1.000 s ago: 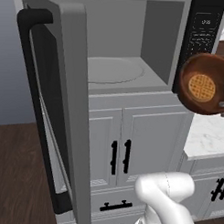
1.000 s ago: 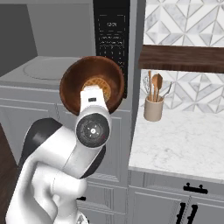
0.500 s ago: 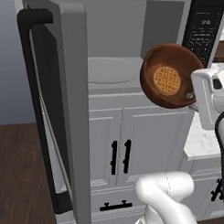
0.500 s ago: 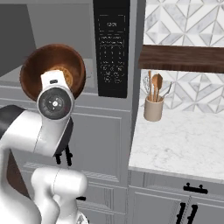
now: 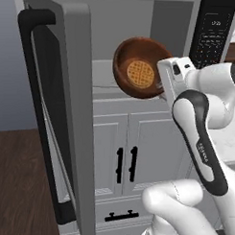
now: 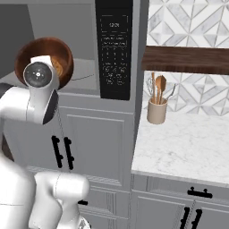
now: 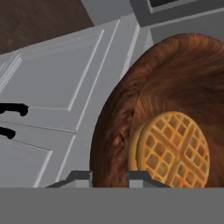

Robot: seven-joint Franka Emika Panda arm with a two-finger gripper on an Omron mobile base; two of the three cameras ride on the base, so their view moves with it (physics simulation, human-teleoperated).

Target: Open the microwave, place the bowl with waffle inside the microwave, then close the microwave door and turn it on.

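Right, the microwave door (image 5: 66, 117) is standing wide open, swung out to the left with its long black bar handle (image 5: 35, 112) facing the left base camera. Behind it, the light grey cavity of the microwave (image 5: 156, 25) is showing, and the black keypad panel (image 6: 114, 49) is sitting on its right side.

The gripper (image 7: 109, 177) is pinching the rim of the bowl (image 5: 142, 67), one finger tip on either side of the wall, jaws pressed in tight on it. In the hand view the reddish-brown bowl is looming large, and the waffle (image 7: 173, 151) is lying against its inner surface, golden and gridded. The bowl is being held in the air, tipped so that its open side faces the left base camera, and the waffle (image 5: 140, 74) is resting inside. It is hanging right at the mouth of the cavity, in front of the opening and above the white panelled cabinet doors (image 5: 132, 153) with their short black handles; whether it has crossed the threshold cannot be told from these angles.

From the right base view, the white arm is covering part of the bowl (image 6: 44, 56), which is hovering left of the keypad. Further right, a marble counter (image 6: 188, 147) is carrying a beige utensil holder (image 6: 157, 109) with wooden spoons, under a dark wooden shelf (image 6: 185, 59).
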